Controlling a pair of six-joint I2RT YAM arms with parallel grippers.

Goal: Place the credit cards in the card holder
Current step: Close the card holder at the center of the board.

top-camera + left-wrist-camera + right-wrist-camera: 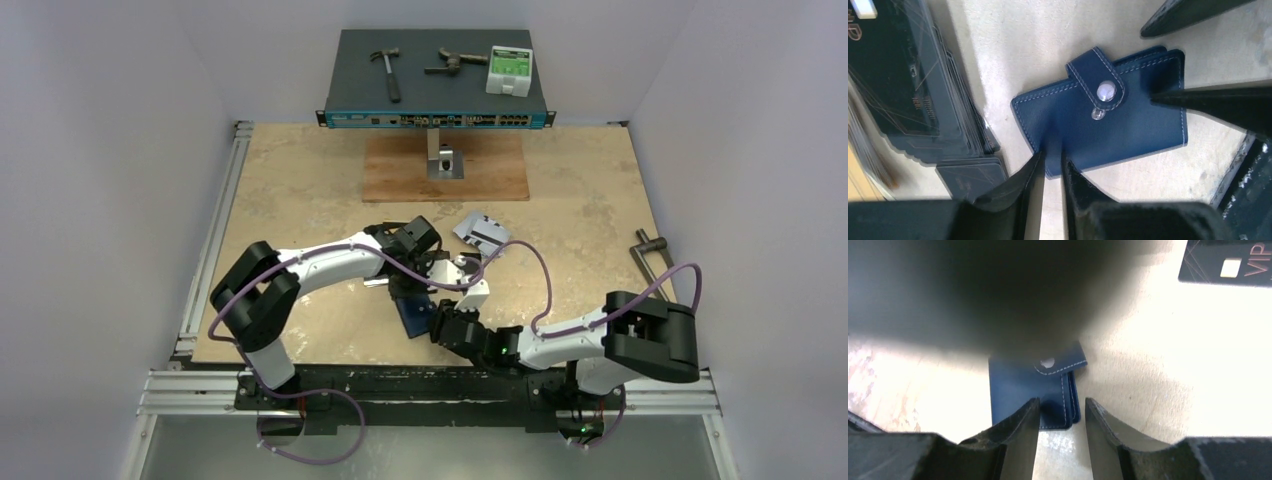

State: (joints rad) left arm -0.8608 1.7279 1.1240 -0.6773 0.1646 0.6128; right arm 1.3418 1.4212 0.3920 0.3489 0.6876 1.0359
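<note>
- Left arm point(330, 262), white shell with black joints: is reaching from its base at 7 o'clock toward the table's middle, with the wrist tipping down over the holder.
- Left gripper point(1049, 159): its black fingers are standing almost together with a slim gap between them. The tips are at the holder's edge, not pinching it; I cannot tell whether they are touching it.
- Right arm point(560, 342), same build: is lying low and stretching leftward from 5 o'clock.
- Right gripper point(1062, 402): its jaws are standing partly apart and gripping nothing. They are straddling one end of the holder, one fingertip touching its face.
- Small navy-blue stitched folding card holder point(1128, 125): is lying flat and folded shut on the beige stone-patterned table point(300, 190), between the two grippers, its tab resting across its face.
- Flat black plastic credit cards point(893, 65): are lying stacked just beside the holder at its 9 o'clock in the left wrist view.
- Silver-grey striped cards point(480, 230): are lying near the holder at its 1 o'clock in the top view.
</note>
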